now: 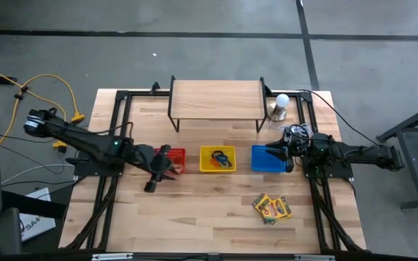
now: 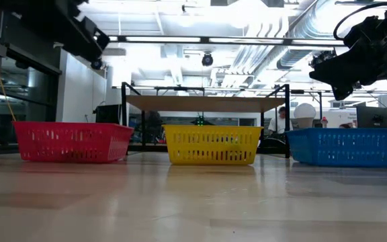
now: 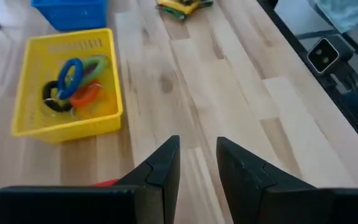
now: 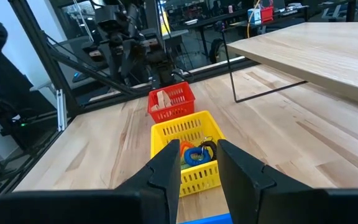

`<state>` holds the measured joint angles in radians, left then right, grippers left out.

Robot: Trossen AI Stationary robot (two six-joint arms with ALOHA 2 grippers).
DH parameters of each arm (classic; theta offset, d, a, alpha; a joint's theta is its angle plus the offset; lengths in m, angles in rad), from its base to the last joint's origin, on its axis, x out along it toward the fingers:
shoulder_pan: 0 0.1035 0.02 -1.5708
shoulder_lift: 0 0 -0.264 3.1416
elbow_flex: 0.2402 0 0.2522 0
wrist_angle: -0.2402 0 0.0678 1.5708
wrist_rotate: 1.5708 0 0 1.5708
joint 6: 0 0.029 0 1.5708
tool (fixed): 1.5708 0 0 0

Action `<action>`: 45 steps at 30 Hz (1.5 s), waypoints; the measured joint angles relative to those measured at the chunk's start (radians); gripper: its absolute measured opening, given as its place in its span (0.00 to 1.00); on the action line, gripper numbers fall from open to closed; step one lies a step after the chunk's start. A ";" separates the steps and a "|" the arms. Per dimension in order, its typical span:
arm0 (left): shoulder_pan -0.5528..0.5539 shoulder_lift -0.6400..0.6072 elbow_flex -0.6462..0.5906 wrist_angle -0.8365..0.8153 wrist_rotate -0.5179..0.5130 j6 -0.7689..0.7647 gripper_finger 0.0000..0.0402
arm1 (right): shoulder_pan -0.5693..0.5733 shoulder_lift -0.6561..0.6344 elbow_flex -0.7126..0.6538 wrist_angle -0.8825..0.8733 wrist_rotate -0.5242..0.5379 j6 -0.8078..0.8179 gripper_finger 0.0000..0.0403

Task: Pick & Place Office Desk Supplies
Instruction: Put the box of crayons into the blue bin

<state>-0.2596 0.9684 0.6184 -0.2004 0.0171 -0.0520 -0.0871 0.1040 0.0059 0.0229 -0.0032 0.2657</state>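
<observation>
Three small baskets stand in a row: red (image 1: 174, 160), yellow (image 1: 218, 159) and blue (image 1: 265, 159). The yellow basket (image 3: 67, 87) holds blue, green and orange rings (image 3: 76, 78). Tan pieces (image 4: 162, 99) lie in the red basket (image 4: 171, 102). Flat yellow-and-green crayon boxes (image 1: 271, 208) lie on the table nearer the front edge, right of centre. My left gripper (image 3: 197, 162) hangs open and empty above the table by the red basket. My right gripper (image 4: 197, 168) is open and empty, level above the blue basket.
A low wooden shelf on black legs (image 1: 216, 101) stands behind the baskets. A white bulb on a metallic base (image 1: 281, 106) sits at its right end. Bare tabletop (image 1: 194, 217) lies between the baskets and the front edge.
</observation>
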 joint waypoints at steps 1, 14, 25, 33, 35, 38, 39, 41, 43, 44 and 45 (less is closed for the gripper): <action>-0.006 -0.022 -0.012 0.001 -0.001 0.025 0.25 | 0.000 0.000 0.000 0.000 0.000 0.000 0.23; -0.088 -0.140 -0.082 0.000 0.012 0.082 0.25 | 0.000 0.000 0.000 0.001 0.000 0.000 0.23; -0.090 -0.135 -0.082 0.009 0.012 0.080 0.25 | 0.000 0.000 0.000 0.001 0.000 0.000 0.23; -0.090 -0.135 -0.082 0.025 0.012 0.078 0.25 | 0.000 0.000 0.000 0.001 0.000 0.000 0.23; -0.090 -0.135 -0.082 0.025 0.012 0.078 0.25 | 0.000 0.000 0.000 0.001 0.000 0.000 0.23; -0.090 -0.135 -0.082 0.025 0.012 0.078 0.25 | 0.000 0.000 0.000 0.002 0.000 0.000 0.23; -0.090 -0.135 -0.082 0.025 0.012 0.078 0.25 | 0.000 0.000 0.000 0.002 0.000 0.000 0.23; -0.090 -0.135 -0.082 0.025 0.012 0.078 0.25 | 0.000 0.000 0.000 0.002 0.000 0.000 0.23; -0.090 -0.135 -0.082 0.025 0.012 0.078 0.25 | 0.000 0.000 0.000 0.002 0.000 0.000 0.23; -0.090 -0.135 -0.082 0.025 0.012 0.078 0.25 | 0.000 0.000 0.000 0.002 0.000 0.000 0.23; -0.090 -0.135 -0.082 0.025 0.012 0.078 0.25 | 0.000 0.000 0.000 0.003 0.000 0.000 0.23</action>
<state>-0.3500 0.8333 0.5362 -0.1749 0.0288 0.0259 -0.0870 0.1040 0.0057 0.0254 -0.0032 0.2657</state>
